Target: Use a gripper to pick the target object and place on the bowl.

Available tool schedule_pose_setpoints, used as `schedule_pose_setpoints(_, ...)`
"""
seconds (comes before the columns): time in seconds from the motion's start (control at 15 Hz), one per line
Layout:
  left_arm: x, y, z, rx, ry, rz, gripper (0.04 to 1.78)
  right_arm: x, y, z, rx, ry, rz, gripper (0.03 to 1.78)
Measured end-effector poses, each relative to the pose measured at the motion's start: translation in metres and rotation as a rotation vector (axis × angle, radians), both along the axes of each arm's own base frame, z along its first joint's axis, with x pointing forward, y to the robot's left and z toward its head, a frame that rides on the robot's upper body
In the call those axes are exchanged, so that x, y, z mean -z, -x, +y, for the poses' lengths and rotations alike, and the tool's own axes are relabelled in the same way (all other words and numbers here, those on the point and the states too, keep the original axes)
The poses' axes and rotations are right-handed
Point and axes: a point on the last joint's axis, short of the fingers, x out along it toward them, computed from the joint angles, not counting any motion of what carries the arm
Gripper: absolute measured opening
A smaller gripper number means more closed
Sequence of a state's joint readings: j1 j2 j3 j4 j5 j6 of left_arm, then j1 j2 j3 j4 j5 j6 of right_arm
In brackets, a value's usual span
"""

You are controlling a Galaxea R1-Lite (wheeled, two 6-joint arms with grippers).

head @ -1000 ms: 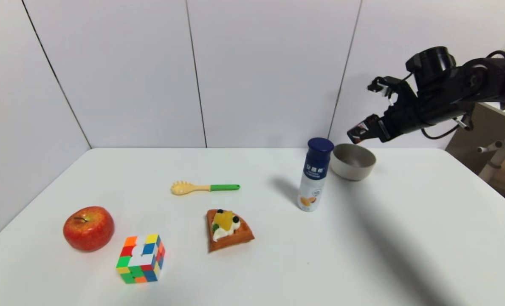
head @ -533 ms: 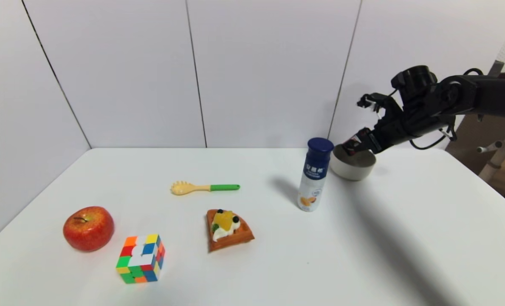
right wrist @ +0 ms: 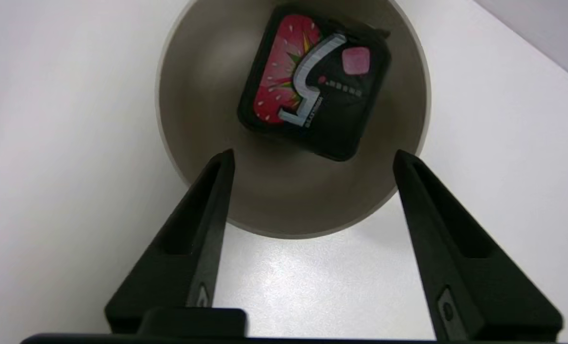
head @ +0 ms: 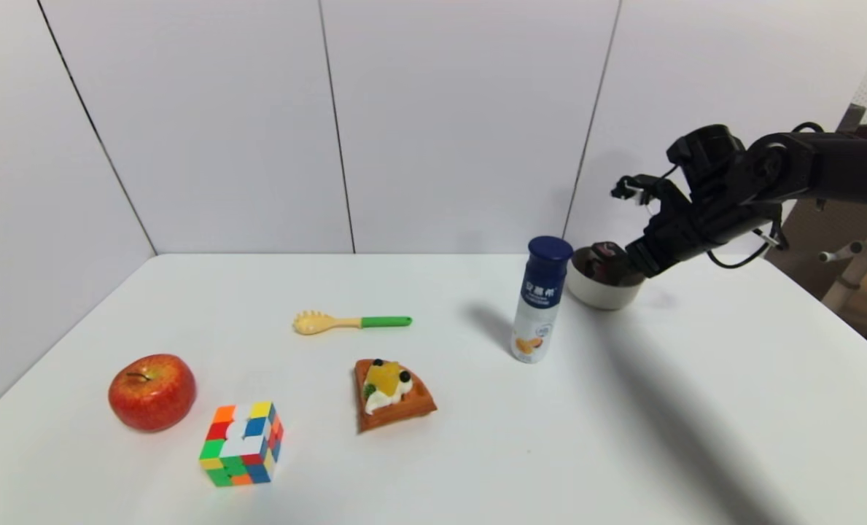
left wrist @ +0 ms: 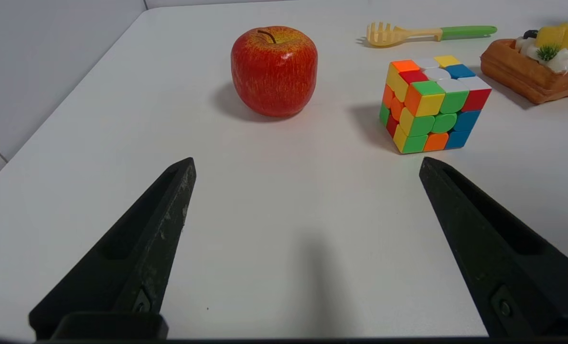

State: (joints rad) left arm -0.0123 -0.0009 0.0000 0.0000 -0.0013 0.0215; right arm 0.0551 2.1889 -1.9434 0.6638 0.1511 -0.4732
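Observation:
The black box with a grey "5" and pink-red markings (right wrist: 315,81) lies inside the beige bowl (right wrist: 284,210), leaning on its far wall. In the head view the box (head: 608,261) shows dark inside the bowl (head: 599,292) at the table's back right. My right gripper (right wrist: 312,155) is open and empty, just above the bowl's near rim; in the head view it (head: 634,255) hangs at the bowl's right side. My left gripper (left wrist: 305,162) is open and empty, parked low over the table's front left, out of the head view.
A blue-capped white bottle (head: 541,299) stands just left of the bowl. A waffle (head: 391,394), a yellow-green pasta spoon (head: 349,321), a puzzle cube (head: 243,443) and a red apple (head: 152,391) lie on the white table (head: 696,408). Walls close the back and left.
My right gripper came down from above the bowl with the box, let it go into the bowl, and now stands open just above the rim.

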Motion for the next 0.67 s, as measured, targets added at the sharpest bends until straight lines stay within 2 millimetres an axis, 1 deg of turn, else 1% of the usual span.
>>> schedule_pose_setpoints(0.2, 0.000, 0.000, 0.000, 0.000, 0.000, 0.000, 1.69, -0.004, 0.002, 0.000, -0.004, -0.002, -0.010, 1.36)
schedule_pose_setpoints(0.27, 0.000, 0.000, 0.000, 0.000, 0.000, 0.000, 1.69, -0.010, 0.005, 0.000, -0.003, -0.004, -0.022, 1.40)
schedule_pose_setpoints(0.4, 0.000, 0.000, 0.000, 0.000, 0.000, 0.000, 1.69, -0.031, 0.017, -0.004, 0.007, -0.010, -0.059, 1.47)
schedule_pose_setpoints(0.53, 0.000, 0.000, 0.000, 0.000, 0.000, 0.000, 1.69, -0.060, 0.041, -0.011, 0.026, -0.014, -0.091, 1.52)
schedule_pose_setpoints(0.67, 0.000, 0.000, 0.000, 0.000, 0.000, 0.000, 1.69, -0.089, 0.076, -0.020, 0.049, -0.016, -0.108, 1.56)
